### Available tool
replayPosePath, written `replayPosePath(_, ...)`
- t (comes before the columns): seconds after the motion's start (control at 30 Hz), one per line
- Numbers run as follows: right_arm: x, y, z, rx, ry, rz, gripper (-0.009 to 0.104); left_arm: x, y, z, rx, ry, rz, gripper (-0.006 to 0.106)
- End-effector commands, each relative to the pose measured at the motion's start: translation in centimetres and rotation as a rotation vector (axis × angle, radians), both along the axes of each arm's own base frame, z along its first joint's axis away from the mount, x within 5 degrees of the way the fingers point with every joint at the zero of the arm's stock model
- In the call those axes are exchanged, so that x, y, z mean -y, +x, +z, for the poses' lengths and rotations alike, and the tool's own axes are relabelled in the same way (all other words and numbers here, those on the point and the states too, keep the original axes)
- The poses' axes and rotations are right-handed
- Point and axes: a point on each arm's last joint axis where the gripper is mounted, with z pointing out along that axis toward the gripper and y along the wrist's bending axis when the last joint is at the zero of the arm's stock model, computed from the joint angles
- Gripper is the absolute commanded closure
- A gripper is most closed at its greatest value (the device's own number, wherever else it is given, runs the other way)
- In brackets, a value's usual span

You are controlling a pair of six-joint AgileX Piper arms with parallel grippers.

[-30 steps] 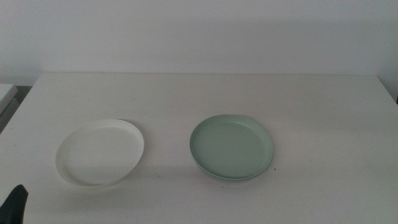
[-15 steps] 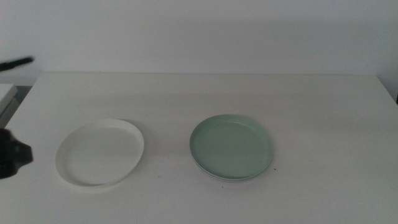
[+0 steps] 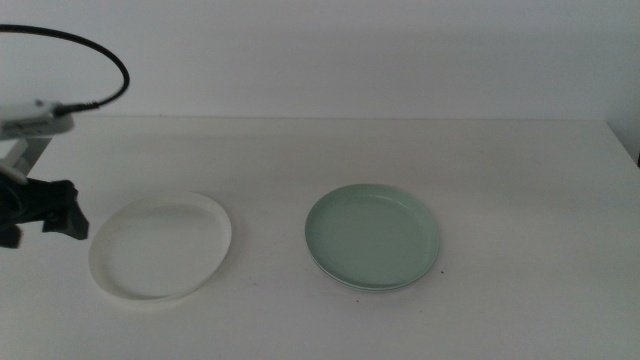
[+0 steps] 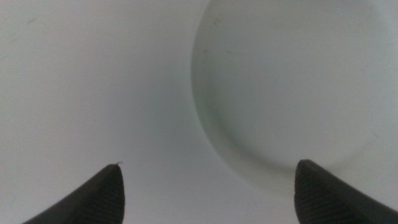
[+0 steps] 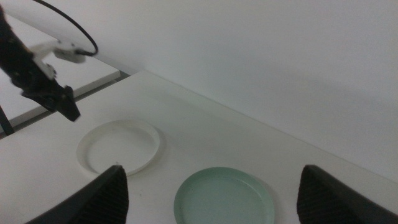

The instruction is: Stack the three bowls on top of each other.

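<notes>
A white bowl (image 3: 160, 247) lies on the table at the left. A pale mint green bowl (image 3: 372, 235) lies at the middle, on top of a light grey bowl whose thin rim (image 3: 366, 288) shows under its near edge. My left gripper (image 3: 62, 212) hangs just left of the white bowl, apart from it. In the left wrist view it (image 4: 208, 163) is open and empty, above the white bowl's edge (image 4: 292, 93). My right gripper (image 5: 211, 171) is open and empty, out of the middle view, high up, off to the right of the white bowl (image 5: 118, 147) and the green bowl (image 5: 224, 202).
The white table (image 3: 330, 150) has a white wall behind it. A black cable (image 3: 95, 50) arcs over the left arm at the far left. A pale object (image 3: 10, 150) stands off the table's left edge.
My left arm has come up from the bottom left corner into view and moved toward the white bowl's left side. The bowls have not moved.
</notes>
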Motion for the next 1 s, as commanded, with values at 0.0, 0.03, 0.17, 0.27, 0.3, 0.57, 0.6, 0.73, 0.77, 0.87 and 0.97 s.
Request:
replayPosePath(0.0, 0.1, 0.0, 0.0, 0.007, -0.003, -0.004, 0.002, -1.0, 2.1, -1.7, 0.009, -0.037, -0.065, 0.007)
replayPosePath(0.03, 0.1, 0.0, 0.0, 0.007, -0.003, -0.004, 0.002, -1.2, 3.0, -2.7, 0.007, -0.067, -0.070, 0.007)
replayPosePath(0.17, 0.1, 0.0, 0.0, 0.007, -0.003, -0.004, 0.002, -1.5, 5.3, -6.1, -0.056, -0.125, -0.062, 0.007)
replayPosePath(0.27, 0.1, 0.0, 0.0, 0.007, -0.003, -0.004, 0.002, -1.5, 6.2, -7.9, -0.095, -0.155, -0.051, 0.007)
replayPosePath(0.3, 0.1, 0.0, 0.0, 0.007, -0.003, -0.004, 0.002, -1.4, 6.4, -8.4, -0.105, -0.164, -0.050, 0.007)
replayPosePath(0.57, 0.1, 0.0, 0.0, 0.009, -0.002, -0.005, 0.002, -1.3, 6.8, -9.4, -0.107, -0.143, -0.039, 0.035)
replayPosePath(0.6, 0.1, 0.0, 0.0, 0.009, -0.002, -0.005, 0.002, -1.3, 6.8, -9.5, -0.108, -0.148, -0.036, 0.043)
replayPosePath(0.73, 0.1, 0.0, 0.0, 0.009, -0.002, -0.005, 0.002, -1.2, 6.8, -9.5, -0.117, -0.160, -0.034, 0.081)
replayPosePath(0.77, 0.1, 0.0, 0.0, 0.009, -0.002, -0.005, 0.002, -1.1, 6.7, -9.4, -0.124, -0.166, -0.038, 0.090)
replayPosePath(0.87, 0.1, 0.0, 0.0, 0.009, -0.002, -0.005, 0.002, -1.1, 6.7, -7.6, -0.119, -0.159, -0.062, 0.102)
replayPosePath(0.97, 0.1, 0.0, 0.0, 0.009, -0.002, -0.005, 0.002, -1.1, 6.4, -3.4, -0.056, -0.139, -0.048, 0.102)
